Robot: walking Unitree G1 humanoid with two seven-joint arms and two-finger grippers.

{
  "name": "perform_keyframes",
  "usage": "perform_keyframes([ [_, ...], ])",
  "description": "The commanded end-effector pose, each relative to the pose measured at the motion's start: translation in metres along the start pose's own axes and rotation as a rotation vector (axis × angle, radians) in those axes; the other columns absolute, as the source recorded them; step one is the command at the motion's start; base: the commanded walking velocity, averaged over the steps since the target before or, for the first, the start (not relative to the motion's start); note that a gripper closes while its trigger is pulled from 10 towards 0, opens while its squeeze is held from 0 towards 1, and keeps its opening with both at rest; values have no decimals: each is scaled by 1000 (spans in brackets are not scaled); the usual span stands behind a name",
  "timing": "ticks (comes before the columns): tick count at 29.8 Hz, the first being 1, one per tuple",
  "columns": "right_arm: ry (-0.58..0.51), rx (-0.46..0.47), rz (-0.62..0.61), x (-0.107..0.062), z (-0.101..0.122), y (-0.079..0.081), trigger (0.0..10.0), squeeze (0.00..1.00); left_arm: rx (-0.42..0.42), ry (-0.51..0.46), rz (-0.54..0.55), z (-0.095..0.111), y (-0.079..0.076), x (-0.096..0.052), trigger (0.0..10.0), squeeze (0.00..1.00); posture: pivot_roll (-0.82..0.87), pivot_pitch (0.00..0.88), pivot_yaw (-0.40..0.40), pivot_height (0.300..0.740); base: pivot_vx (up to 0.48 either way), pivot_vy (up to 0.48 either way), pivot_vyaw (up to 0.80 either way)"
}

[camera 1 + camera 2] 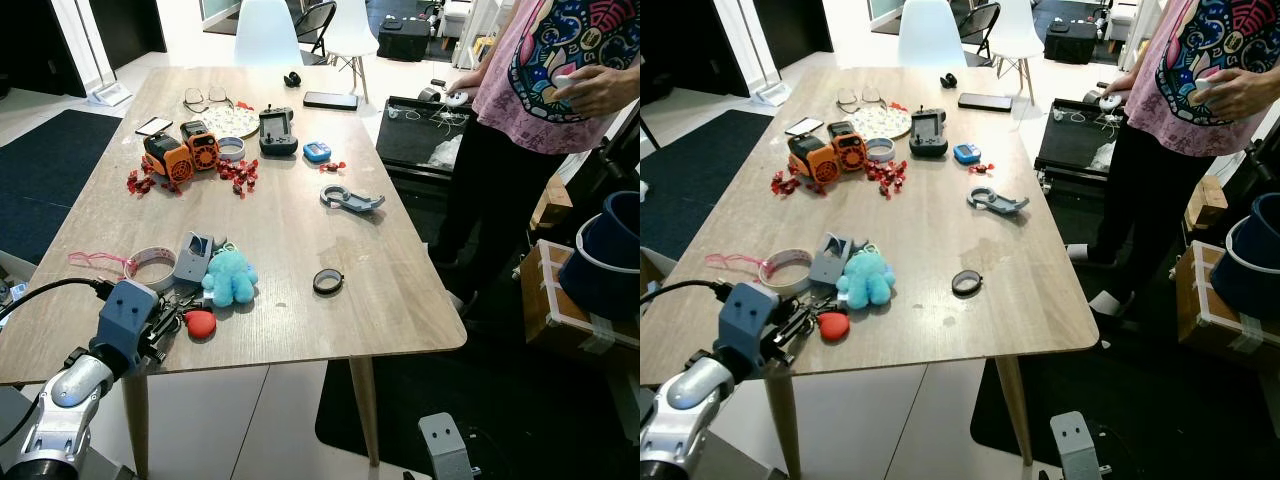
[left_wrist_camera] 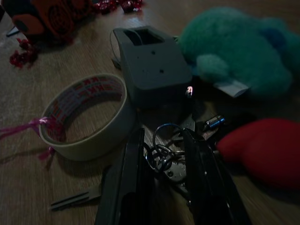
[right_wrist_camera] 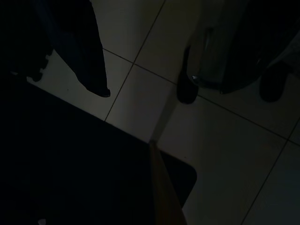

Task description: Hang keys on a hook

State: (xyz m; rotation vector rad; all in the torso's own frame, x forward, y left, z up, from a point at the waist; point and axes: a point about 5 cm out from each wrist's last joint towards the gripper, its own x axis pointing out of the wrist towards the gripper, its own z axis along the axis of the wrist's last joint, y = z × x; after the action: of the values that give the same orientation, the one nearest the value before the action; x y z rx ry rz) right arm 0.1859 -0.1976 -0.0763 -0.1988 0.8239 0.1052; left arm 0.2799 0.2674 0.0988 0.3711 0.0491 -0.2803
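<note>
While the left gripper (image 2: 164,187) sits low at the near left edge of the wooden table (image 1: 300,250), its two black fingers straddle the bunch of keys (image 2: 166,157), one finger on each side of the rings. They look close around the metal, but whether they are actually pinching it or only bracketing it, I cannot tell. The keys lie flat on the tabletop, not lifted, just beside a red heart-shaped charm (image 2: 265,150), with a grey plastic block (image 2: 150,63) and a teal plush octopus (image 1: 229,277) just beyond, and a roll of tape (image 2: 86,115) to one side.

So by my reading the task is at its very start: the grasp is being made, nothing is carried, nothing is hung. Left to do are lifting the bunch clear of the clutter, finding a hook and slipping a ring over it; I cannot pick out a hook. The right arm hangs idle over dark floor tiles; its fingers cannot be judged. A person (image 1: 545,80) stands by the table's far right.
</note>
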Motion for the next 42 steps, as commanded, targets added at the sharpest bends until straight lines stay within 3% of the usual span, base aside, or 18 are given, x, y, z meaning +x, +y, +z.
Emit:
perform_keyframes([
  [1, 17, 16, -8, -2, -6, -2, 10000, 0, -30, -33, 0, 2, -4, 2, 10000, 0, 24, 77, -30, 740, 0, 0, 0],
  [3, 16, 15, -6, -2, -6, -2, 10000, 0, -68, -96, -33, 9, -6, -1, 10000, 0, 28, 81, -31, 740, 0, 0, 0],
  [6, 16, 15, -5, -2, -6, -1, 10000, 0, -73, -106, -51, 10, -7, -1, 9490, 0, 28, 82, -31, 740, 0, 0, 0],
  [11, 16, 16, -4, -2, -6, -1, 10000, 0, -44, -72, -35, 6, -7, 0, 10000, 0, 29, 83, -29, 740, 0, 0, 0],
  [21, 16, 20, -7, -2, -6, -1, 10000, 0, -13, -31, -7, 2, -2, 8, 10000, 0, 25, 85, -26, 740, 0, 0, 0],
  [42, 14, 20, -6, -2, -5, 0, 10000, 0, -5, 25, 11, -10, 4, 1, 10000, 0, 28, 83, -28, 740, 0, 0, 0],
])
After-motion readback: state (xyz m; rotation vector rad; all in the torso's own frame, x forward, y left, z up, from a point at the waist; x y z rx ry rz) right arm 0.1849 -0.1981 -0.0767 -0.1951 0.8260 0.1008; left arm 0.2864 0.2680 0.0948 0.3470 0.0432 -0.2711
